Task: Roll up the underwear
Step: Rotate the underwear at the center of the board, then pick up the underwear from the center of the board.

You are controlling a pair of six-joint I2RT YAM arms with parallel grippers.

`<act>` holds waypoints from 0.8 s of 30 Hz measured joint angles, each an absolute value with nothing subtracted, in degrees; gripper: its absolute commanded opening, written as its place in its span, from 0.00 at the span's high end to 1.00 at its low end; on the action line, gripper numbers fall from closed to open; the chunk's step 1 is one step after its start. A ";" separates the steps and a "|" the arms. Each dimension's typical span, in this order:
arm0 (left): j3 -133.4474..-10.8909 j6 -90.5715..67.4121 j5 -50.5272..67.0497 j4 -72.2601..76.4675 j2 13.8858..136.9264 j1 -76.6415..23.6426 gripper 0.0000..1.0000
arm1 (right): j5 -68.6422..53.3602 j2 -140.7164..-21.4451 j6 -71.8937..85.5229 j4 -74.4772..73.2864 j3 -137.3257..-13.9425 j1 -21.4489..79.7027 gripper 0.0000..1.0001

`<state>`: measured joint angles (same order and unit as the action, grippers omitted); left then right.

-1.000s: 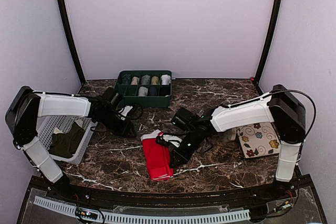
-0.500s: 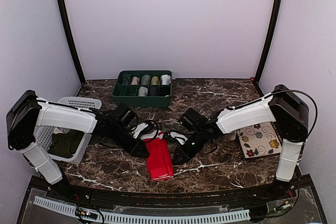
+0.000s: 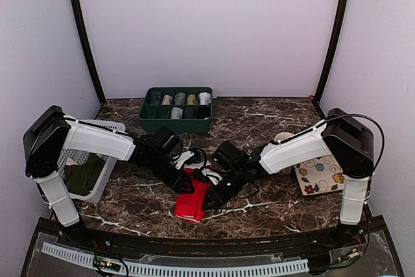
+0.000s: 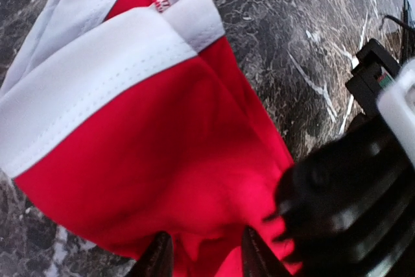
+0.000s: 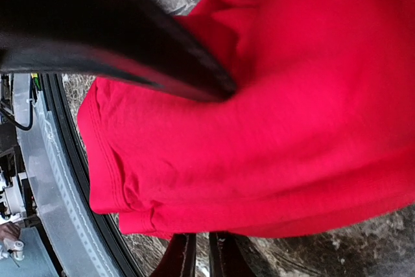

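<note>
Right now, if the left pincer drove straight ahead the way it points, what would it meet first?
The underwear: its red fabric lies between the fingertips of the left pincer and fills the line ahead, up to the white waistband. Depth is unclear, but nothing else shows in front of it.

both arms crowd the middle front of the table [image 3: 259, 118]: the left gripper [image 3: 187, 186] and the right gripper [image 3: 209, 197] meet over the underwear [image 3: 192, 207], closing off any straight pass there. the green tray [image 3: 176, 125] bars the back centre, the white basket [image 3: 104, 124] the left edge, the flowered mat [image 3: 321, 172] the right. bare marble lies open behind the right arm and at both front corners.
</note>
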<state>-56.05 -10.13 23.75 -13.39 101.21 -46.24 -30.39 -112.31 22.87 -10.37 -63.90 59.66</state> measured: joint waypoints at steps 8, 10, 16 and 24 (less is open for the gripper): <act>-52.58 -8.71 19.14 -16.67 85.32 -45.54 0.25 | -27.05 -103.70 24.73 -13.93 -58.72 59.59 0.76; -50.59 -8.88 17.80 -16.73 79.66 -44.88 0.09 | -26.94 -101.27 25.98 -13.72 -59.05 59.57 0.73; -44.18 -12.86 13.52 -15.99 67.66 -40.82 0.01 | -28.93 -103.37 31.66 -8.84 -67.13 59.59 0.69; -41.45 -14.70 10.50 -15.90 60.45 -39.42 0.01 | -33.21 -115.07 37.04 -1.72 -74.46 60.82 0.78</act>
<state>-41.45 -14.70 10.50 -15.90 60.45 -39.42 -33.21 -115.07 37.04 -1.72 -74.46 60.82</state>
